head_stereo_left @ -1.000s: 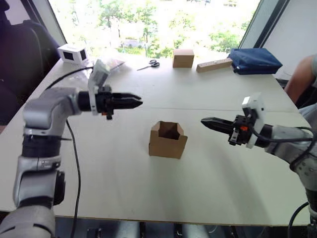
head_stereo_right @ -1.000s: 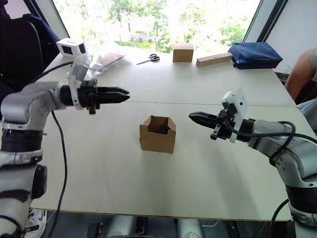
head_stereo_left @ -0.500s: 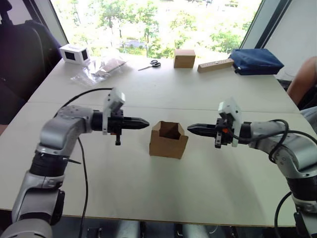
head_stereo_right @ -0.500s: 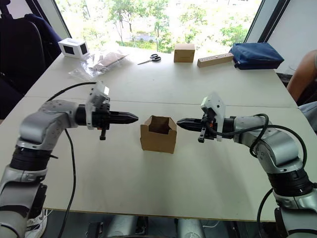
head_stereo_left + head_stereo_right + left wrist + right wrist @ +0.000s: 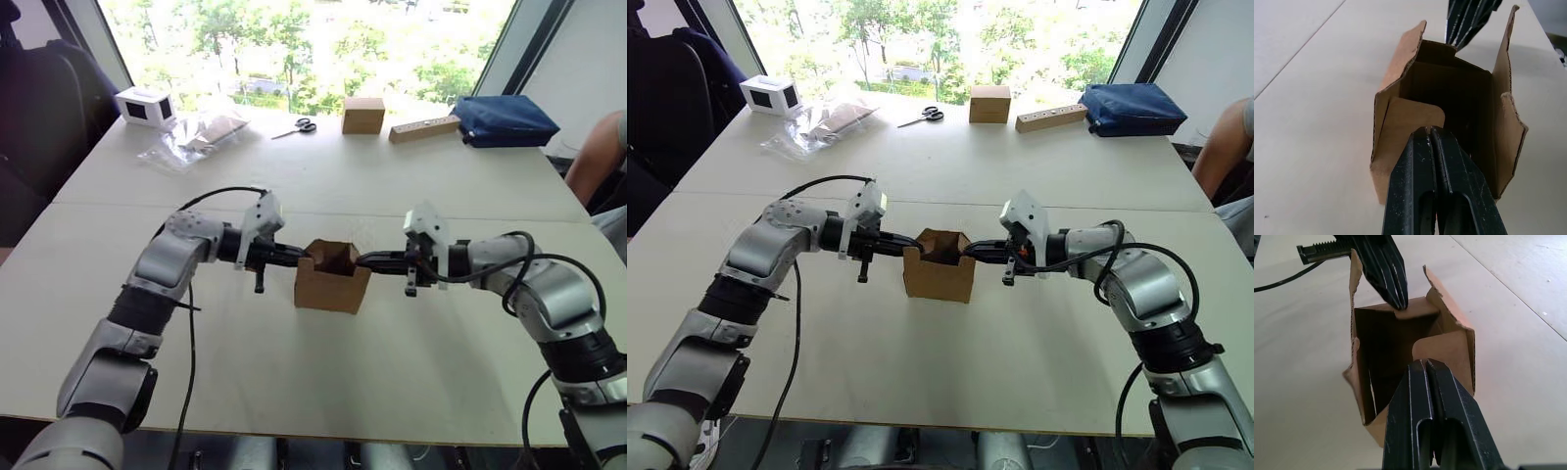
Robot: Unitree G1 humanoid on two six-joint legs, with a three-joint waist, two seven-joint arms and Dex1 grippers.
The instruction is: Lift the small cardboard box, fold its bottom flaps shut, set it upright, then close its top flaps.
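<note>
The small brown corrugated cardboard box (image 5: 332,277), likely light and easily crushed, stands open-topped; closed left gripper (image 5: 300,258) and closed right gripper (image 5: 363,260) press opposite side flaps.

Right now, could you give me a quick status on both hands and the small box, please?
Left hand shut, tip at box's left flap. Right hand shut, tip at right flap. Small cardboard box upright on table, top flaps open. Nothing in the way.

- The small cardboard box (image 5: 333,277) is plain brown, darker inside.
- Both grippers, left (image 5: 294,258) and right (image 5: 364,260), have black fingers.
- The desk (image 5: 294,372) is pale beige.
- At its far edge: a brown cube box (image 5: 362,115), a tan bar (image 5: 423,128), a dark blue bag (image 5: 505,119), black-handled scissors (image 5: 297,126), and a white box with dark faces (image 5: 144,105).
</note>
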